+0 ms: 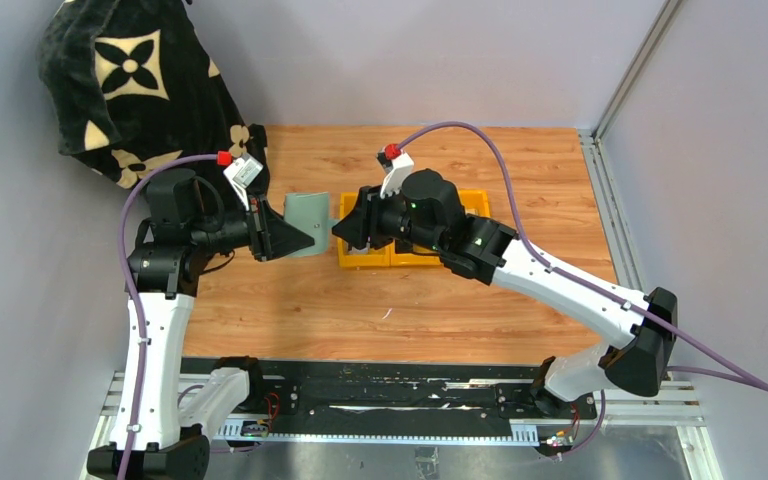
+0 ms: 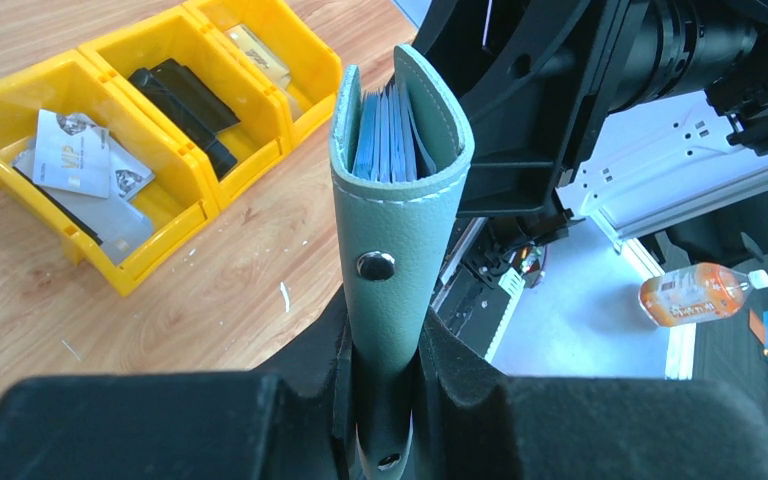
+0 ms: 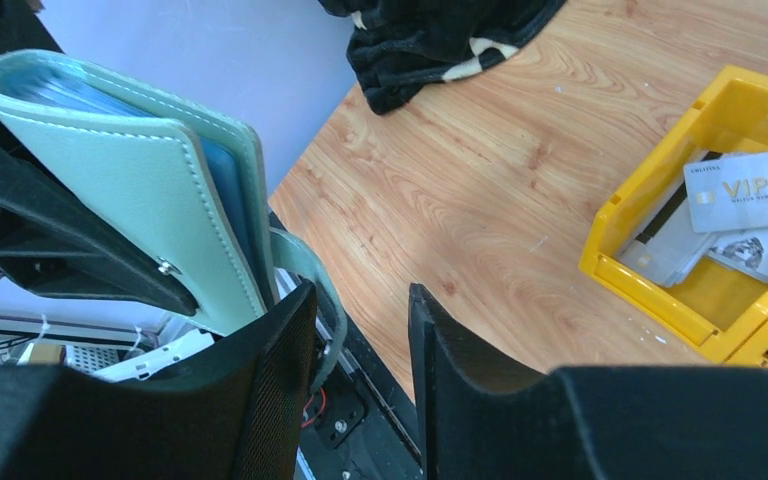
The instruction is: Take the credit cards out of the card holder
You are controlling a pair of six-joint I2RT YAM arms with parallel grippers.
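Top view: card holder (image 1: 310,212) left of centre, largely visible between left gripper (image 1: 295,240) and right gripper (image 1: 344,231).

Left wrist view: holder clamped upright in left gripper; pocket contents indistinct. Reads "VIP" on credit card (image 2: 72,150) in yellow bin (image 2: 155,255), upper left.

Right wrist view: right gripper's jaws parted, gripping nothing; holder at left, cropped; bare wood centre.

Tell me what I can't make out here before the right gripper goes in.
- Top view: the right arm covers most of the yellow bins; contents hidden.
- Left wrist view: the card holder shows only blue pocket edges; what they hold is unclear. The left gripper hides its lower end.
- Right wrist view: the frame edge cuts off most of the bins.
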